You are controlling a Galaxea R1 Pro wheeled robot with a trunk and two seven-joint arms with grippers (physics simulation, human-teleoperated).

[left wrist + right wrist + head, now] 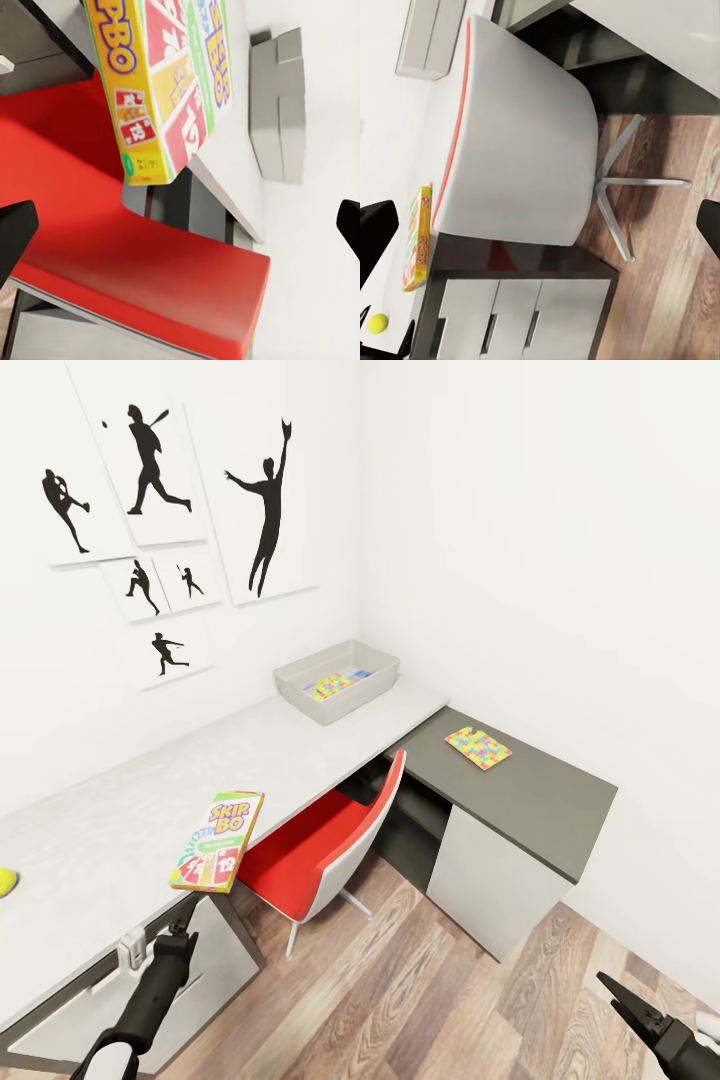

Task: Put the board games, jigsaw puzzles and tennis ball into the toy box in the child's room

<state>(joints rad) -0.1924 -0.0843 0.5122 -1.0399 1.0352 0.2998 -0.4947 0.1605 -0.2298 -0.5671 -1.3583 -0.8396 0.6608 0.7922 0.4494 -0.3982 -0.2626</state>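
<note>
The Skip-Bo box lies overhanging the pale desk's front edge above the red chair, so we risk nudging it off with our left gripper, whose fingers are spread empty.

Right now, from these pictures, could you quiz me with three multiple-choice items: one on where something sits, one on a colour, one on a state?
1. Where does the mosaic-patterned puzzle slab outside the bin lie?
A. red chair
B. lower dark grey desk top
C. floor

2. What colour is the chair's seat?
A. red
B. blue
C. black

3. How does the yellow-green-red Skip-Bo box lie?
A. inside the light grey bin
B. upright against the wall
C. flat, overhanging the pale desk edge

Answers: 1 B, it rests on the dark top. 2 A, the head view shows red. 3 C, its corner juts past the edge above the chair.
</note>
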